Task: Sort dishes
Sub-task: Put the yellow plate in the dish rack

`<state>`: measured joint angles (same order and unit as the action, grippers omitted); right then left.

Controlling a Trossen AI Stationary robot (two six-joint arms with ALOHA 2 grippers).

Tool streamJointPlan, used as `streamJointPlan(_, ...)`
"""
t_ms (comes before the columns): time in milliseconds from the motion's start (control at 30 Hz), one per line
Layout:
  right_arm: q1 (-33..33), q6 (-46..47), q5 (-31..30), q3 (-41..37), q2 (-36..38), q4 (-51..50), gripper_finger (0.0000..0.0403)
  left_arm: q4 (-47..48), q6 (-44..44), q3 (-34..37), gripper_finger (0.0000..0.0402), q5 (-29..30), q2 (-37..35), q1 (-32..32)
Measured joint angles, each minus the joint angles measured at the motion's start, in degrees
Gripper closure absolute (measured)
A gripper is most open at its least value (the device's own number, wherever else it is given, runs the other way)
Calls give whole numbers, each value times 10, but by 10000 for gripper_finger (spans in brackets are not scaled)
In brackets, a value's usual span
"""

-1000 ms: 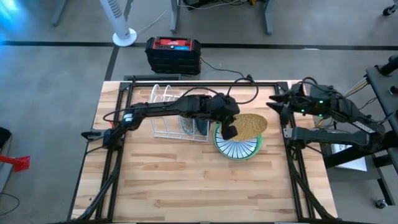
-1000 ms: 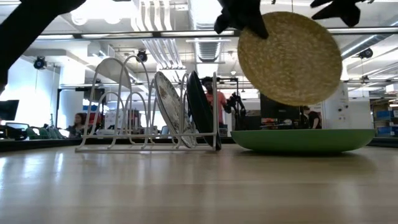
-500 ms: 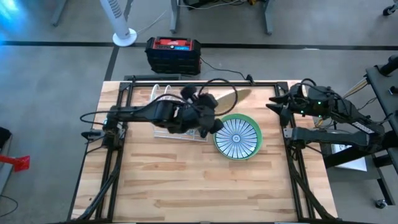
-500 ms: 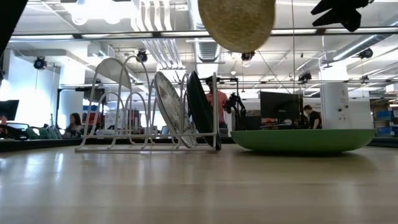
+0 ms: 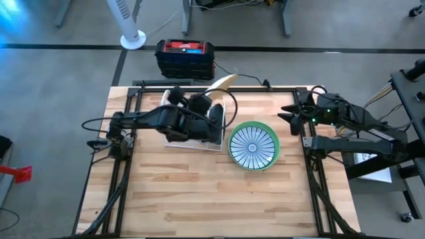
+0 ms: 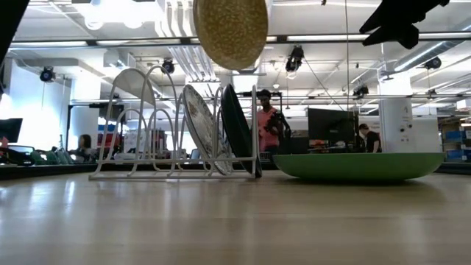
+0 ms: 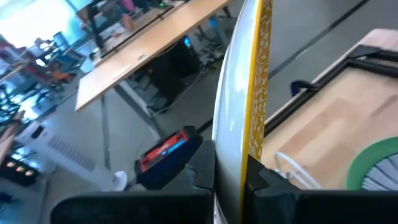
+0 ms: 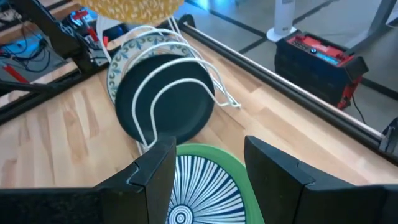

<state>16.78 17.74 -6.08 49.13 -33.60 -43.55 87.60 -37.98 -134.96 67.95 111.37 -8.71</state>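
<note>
I'm looking at a pale butcher-block wooden counter (image 5: 199, 192) in an open workshop, with a person in a pink top (image 6: 265, 125) standing far behind it in the low view. My left gripper (image 5: 211, 111) is raised above the white wire dish rack (image 6: 140, 125) near the counter's far edge, its fingers (image 7: 202, 165) pinching the rim of the round mustard-yellow speckled plate (image 6: 229, 31), which hangs on edge in the air over the rack, clear of the wires. In the rack, two plates stand upright in neighbouring slots at the end nearest the counter's middle: the white plate with the blue floral rim (image 8: 124, 56) and, in front of it from the right wrist view, the dark teal plate (image 8: 165, 102). Just beside the rack, flat on the counter, lies the light green plate with a white and blue radial stripe face (image 5: 253, 146). My right gripper (image 5: 287, 113) waits above the counter's right edge, its fingers (image 8: 273, 165) spread and holding nothing.
</note>
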Motion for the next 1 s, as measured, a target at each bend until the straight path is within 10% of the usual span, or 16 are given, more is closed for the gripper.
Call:
streamJointPlan(767,0,7,0,-27,-11,11,222,24,45,17,399,-28,-64,28)
streamJointPlan(1000,0,7,0,-41,-11,25,222,25,-37,132,399,-27,-146,28)
